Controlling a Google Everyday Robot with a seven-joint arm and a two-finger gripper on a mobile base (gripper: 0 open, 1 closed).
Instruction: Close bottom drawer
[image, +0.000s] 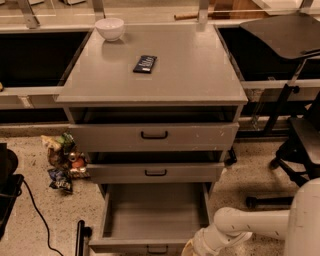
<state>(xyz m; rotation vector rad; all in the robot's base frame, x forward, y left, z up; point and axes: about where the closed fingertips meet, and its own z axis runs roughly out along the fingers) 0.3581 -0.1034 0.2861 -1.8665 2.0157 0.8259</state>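
The bottom drawer (155, 212) of a grey cabinet (150, 80) is being shown pulled well out over the speckled floor. Nothing is showing in its deep box, and its front panel and small black loop handle (157, 248) are being caught at the lower edge of the camera view.

The gripper (191, 248) is being held low, just beside the drawer's front right corner, at the end of the white arm (250, 227) reaching in from the right. It is being cut off by the frame edge, so how far it is open, and whether anything is being held, cannot be told.

The closing push is judged best delivered flat against the panel near the handle and straight toward the cabinet. A shove from the corner is being weighed as a risk of skewing the box on its runners.

Above, the middle drawer (155, 172) and top drawer (154, 136) are being left alone. A white bowl (110, 28) and a dark packet (145, 64) are resting on the cabinet top, with snack wrappers (62, 162) lying well to the left.
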